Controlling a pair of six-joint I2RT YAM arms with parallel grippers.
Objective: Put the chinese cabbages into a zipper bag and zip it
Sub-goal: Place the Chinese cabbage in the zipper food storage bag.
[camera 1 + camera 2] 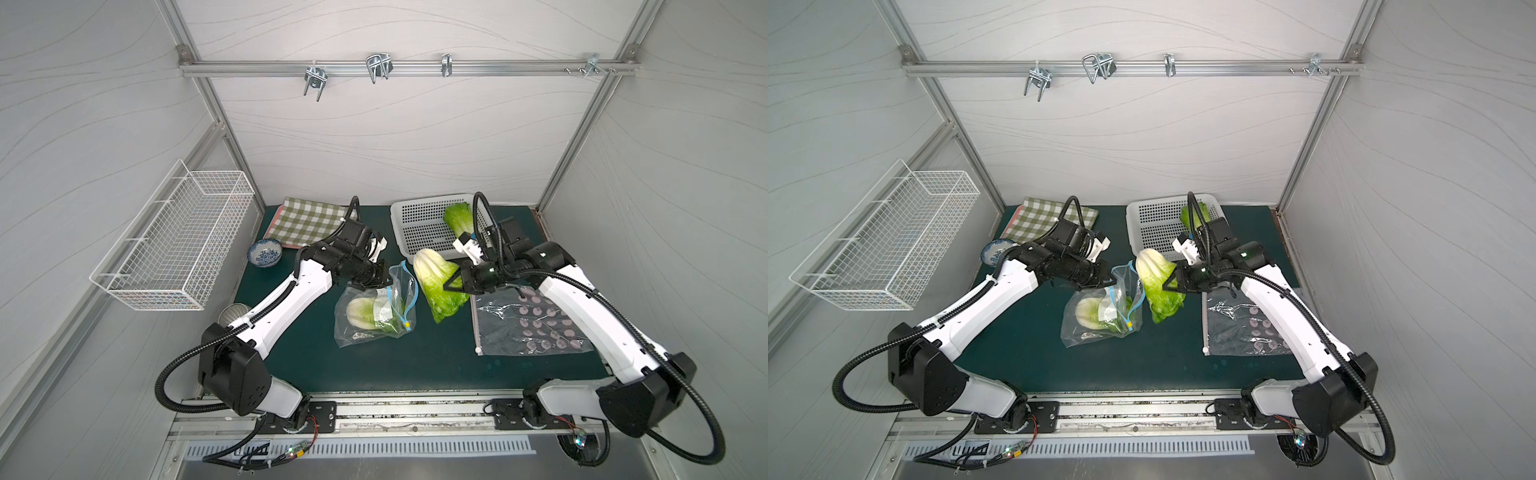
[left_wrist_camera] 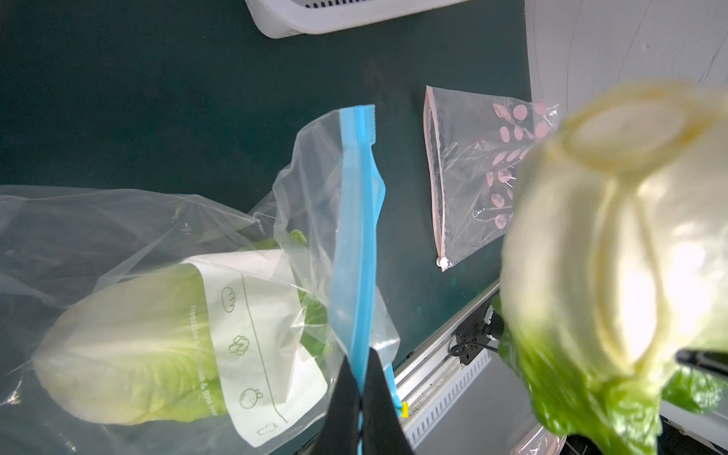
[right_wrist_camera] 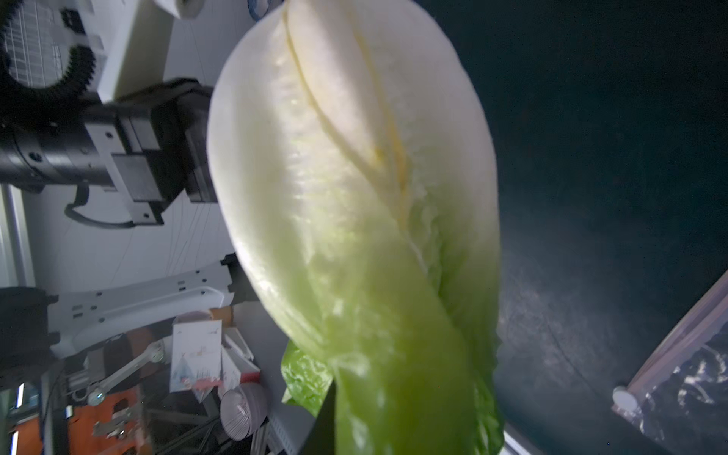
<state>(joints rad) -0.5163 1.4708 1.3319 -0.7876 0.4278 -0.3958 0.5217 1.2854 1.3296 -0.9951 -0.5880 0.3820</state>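
The dark green surface (image 1: 291,365) carries everything; a white wire rack (image 1: 166,249) hangs on the wall at its left. At the back stand a white perforated basket (image 1: 419,224) and a folded checked cloth (image 1: 307,220). A pink-dotted bag (image 1: 532,328) lies flat under the right arm; the zipper bag (image 1: 353,332) sits mid-surface, its mouth lifted and gaping, its blue zip strip (image 2: 354,236) running up to the left hand (image 2: 360,378). 3 cabbages show: the held cabbage (image 1: 436,278) is between the 2 bags, just beside the open mouth, pale stalk end toward the back; the bagged cabbage (image 1: 363,313) lies inside the zipper bag; the basket cabbage (image 1: 457,218) rests in the perforated basket. A blue-patterned bowl (image 1: 265,252) sits near the cloth. The left hand is pressed together, pinching the zip strip; the right hand (image 1: 453,281) is clamped on the held cabbage's leafy half.
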